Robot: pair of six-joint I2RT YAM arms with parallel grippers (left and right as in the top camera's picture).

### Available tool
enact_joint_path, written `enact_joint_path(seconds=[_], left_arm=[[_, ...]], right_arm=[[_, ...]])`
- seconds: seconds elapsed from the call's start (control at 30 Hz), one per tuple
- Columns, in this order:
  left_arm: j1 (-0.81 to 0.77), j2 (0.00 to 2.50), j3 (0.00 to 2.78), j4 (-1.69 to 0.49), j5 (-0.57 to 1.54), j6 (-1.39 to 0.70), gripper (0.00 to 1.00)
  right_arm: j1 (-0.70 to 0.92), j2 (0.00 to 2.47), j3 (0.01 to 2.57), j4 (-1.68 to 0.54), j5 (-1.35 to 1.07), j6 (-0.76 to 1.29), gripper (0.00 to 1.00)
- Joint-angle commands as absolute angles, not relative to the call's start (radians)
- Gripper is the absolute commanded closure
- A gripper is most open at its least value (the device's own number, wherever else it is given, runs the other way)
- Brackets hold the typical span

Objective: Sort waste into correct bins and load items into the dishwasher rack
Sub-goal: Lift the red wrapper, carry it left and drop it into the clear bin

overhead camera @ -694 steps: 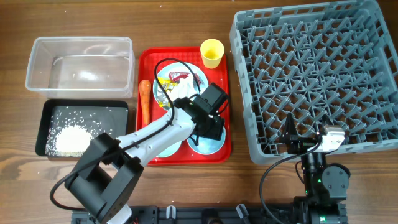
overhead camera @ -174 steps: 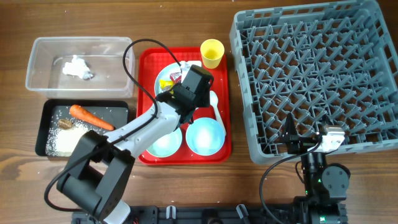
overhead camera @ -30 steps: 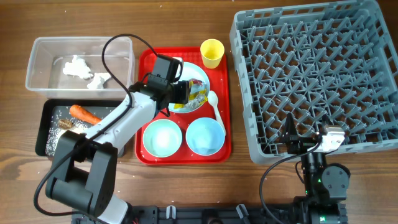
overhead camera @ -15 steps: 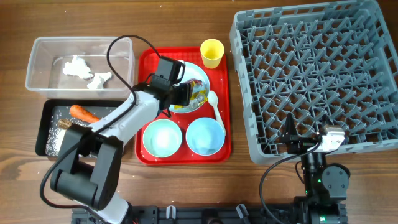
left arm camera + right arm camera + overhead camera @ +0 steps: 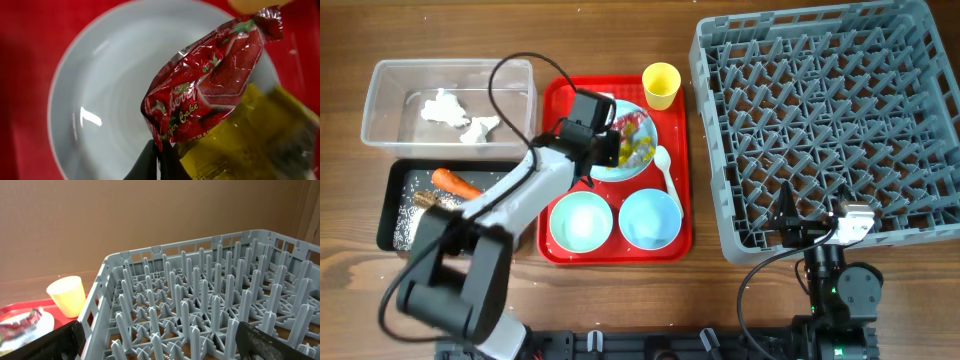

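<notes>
Red wrapper, pinched between our left fingers, has just risen above the plate; binning it comes next.

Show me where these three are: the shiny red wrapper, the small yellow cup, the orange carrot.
shiny red crumpled plastic wrapper (image 5: 215, 82): left wrist view, on its printed middle.
small round yellow cup (image 5: 661, 82): overhead view, on its open mouth.
long orange carrot (image 5: 456, 183): overhead view, on the middle of its body.

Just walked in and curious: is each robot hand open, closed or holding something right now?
Left hand: closed, pinching the red wrapper over the plate.
Right hand: open, holding nothing, beside the grey rack.
</notes>
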State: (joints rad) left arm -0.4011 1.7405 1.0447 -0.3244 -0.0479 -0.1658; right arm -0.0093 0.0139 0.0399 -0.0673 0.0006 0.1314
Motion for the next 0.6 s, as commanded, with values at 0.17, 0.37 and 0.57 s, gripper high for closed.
enact_joint_path(seconds=[0.17, 0.37, 0.57], left_arm=[[-0.408, 1.576, 1.055, -0.323, -0.183, -0.160, 0.96], [-0.413, 1.560, 1.055, -0.364, -0.175, -0.164, 0.96], [-0.415, 1.638, 1.038, -0.430, -0.128, -0.230, 0.96]], right_arm=[[-0.005, 0.014, 0.037, -0.064, -0.008, 0.138, 0.01], [-0.005, 0.014, 0.037, -0.064, -0.008, 0.138, 0.00], [-0.005, 0.014, 0.037, -0.064, -0.008, 0.138, 0.00]])
